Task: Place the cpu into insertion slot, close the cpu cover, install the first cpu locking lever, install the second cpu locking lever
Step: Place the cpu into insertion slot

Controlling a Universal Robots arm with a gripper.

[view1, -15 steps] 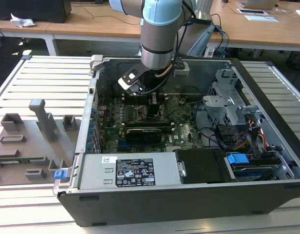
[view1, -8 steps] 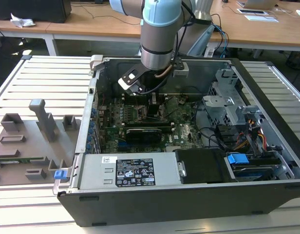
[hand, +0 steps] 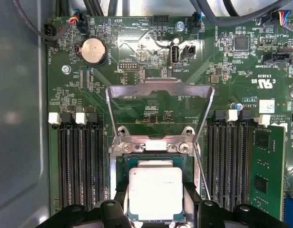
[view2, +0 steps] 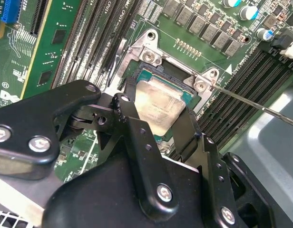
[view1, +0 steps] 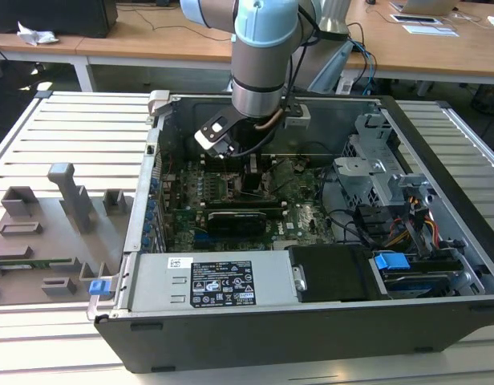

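A robot arm reaches from 12 o'clock in the exterior view into an open computer case lying on a slatted counter, its wrist low over the motherboard near the middle of the case. In the second wrist view the black tool is clamped on the cpu, one finger against each of two opposite edges of the silver-topped chip. The chip sits level over the insertion slot, whose dark rim shows just beyond it. Whether the chip is fully seated cannot be told.

The cpu cover stands swung up and open on the far side of the socket from the tool, with green board visible through its square window. A thin locking lever runs free beside the socket, not latched down. Rows of black memory slots flank the socket on both sides, and a green memory module stands in the outermost one.

In the exterior view a labelled power supply fills the case at 6 o'clock. Grey fixtures rest on the counter at 9 o'clock of the case.
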